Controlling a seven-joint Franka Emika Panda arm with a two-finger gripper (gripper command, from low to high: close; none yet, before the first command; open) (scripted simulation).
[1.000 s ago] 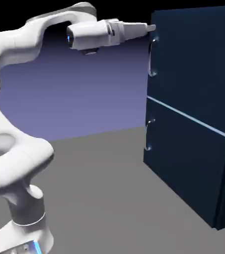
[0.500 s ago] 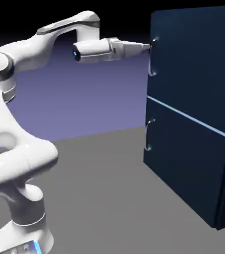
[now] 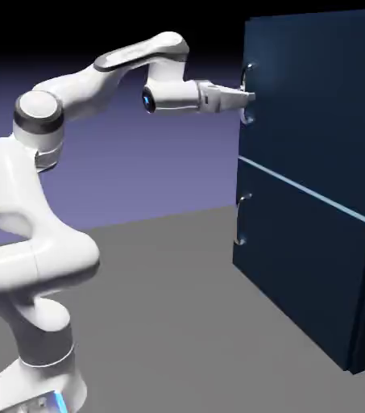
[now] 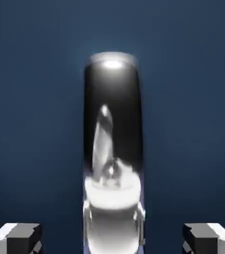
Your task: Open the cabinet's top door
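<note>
Silver handle (image 4: 113, 149) on the navy top door (image 4: 193, 99) stands between the wide-open tool's (image 4: 112, 238) tips.

White glare on the reflective handle (image 4: 113, 149), soft-edged; blue panel (image 4: 193, 109) dimming toward the hand view's bottom; bright highlights on the arm (image 3: 36, 202); cabinet (image 3: 314, 121) dark in the exterior view.

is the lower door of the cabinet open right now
No, in the exterior view the lower door sits closed, flush below the pale line.
</note>
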